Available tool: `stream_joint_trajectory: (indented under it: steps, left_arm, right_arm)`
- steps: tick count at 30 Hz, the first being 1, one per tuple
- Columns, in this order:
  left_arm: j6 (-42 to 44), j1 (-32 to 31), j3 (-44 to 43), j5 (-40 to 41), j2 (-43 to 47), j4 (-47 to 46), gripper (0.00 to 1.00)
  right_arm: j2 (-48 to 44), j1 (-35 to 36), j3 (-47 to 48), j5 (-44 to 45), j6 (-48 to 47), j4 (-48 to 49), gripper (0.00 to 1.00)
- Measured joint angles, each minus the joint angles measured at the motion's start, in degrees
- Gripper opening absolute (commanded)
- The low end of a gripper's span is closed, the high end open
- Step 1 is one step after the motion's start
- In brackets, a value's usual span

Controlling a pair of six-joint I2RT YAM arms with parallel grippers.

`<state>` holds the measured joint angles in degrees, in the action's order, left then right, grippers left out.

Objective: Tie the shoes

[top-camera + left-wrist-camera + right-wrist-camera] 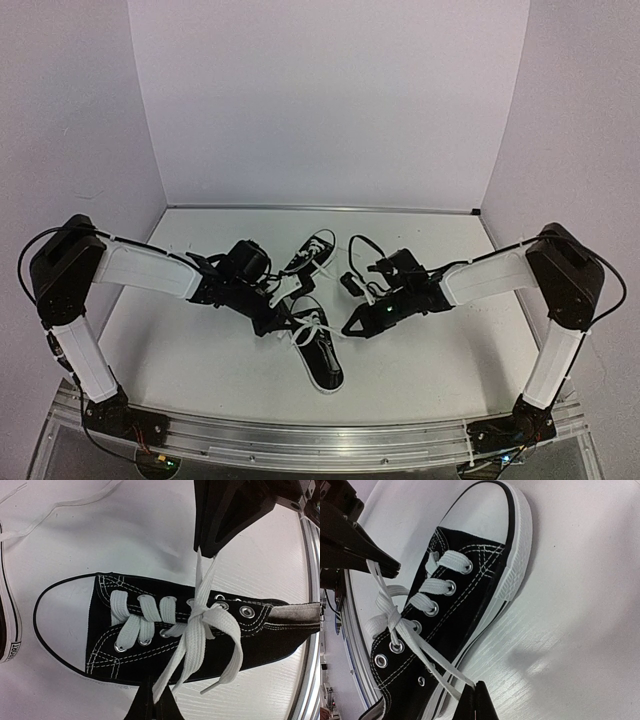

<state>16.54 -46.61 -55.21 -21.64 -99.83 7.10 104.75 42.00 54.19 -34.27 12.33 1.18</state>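
Gripping laces w/ both tools: you're holding L gripper clenched on one white strand, R gripper clenched on other. Near shoe lying centre btwn them, heel near, toe far, laces crossing over tongue. Far shoe sitting just behind, its lace trailing loose on table.

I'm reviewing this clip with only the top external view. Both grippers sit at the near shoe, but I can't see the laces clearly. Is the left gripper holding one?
Observer: Yes. Its wrist view shows the left gripper shut on white lace beside the near shoe.
Operator: And the right one?
Observer: The right gripper is shut too, pinching lace on the shoe's opposite side.
Operator: Knot formed?
Observer: The strands meet in one tight crossing atop the shoe. I can't confirm a finished bow.
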Motion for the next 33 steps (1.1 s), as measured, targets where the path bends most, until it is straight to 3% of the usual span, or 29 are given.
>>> stream_joint_trajectory:
  steps: [13,14,17,20,22,26,29,33]
  left_arm:
    - [-1.37,-0.59,-0.69,1.98,-0.1,1.67,0.03]
    - [-1.52,-0.72,-1.76,2.43,-0.22,2.44,0.06]
    - [-2.05,-1.31,-4.5,3.85,-0.44,4.15,0.22]
    - [-2.52,-1.84,-6.28,5.56,-0.34,5.1,0.44]
    - [-3.3,-1.88,-6.65,7.03,0.36,5.85,0.54]
    - [-4.66,-1.86,-6.66,9.74,3.78,7.65,0.87]
    - [-6.29,-1.85,-6.66,12.38,8.12,8.3,0.98]
    - [-9.15,-1.84,-6.64,16.62,15.32,8.51,1.0]
  right_arm:
    - [-0.68,1.98,0.25,-1.82,2.21,0.49,0.01]
    - [-0.68,2.43,1.17,-1.96,2.44,0.0,0.04]
    - [-0.68,3.36,3.67,-2.29,3.01,-1.1,0.27]
    - [-1.22,3.59,4.96,-1.61,3.3,-2.28,0.44]
    - [-2.33,3.41,5.36,-0.59,3.28,-3.98,0.48]
    - [-5.71,2.4,6.69,1.71,2.76,-7.8,0.57]
    - [-8.67,1.15,8.31,3.59,1.94,-10.26,0.59]
    - [-13.09,-0.24,11.02,7.01,0.61,-13.05,0.67]
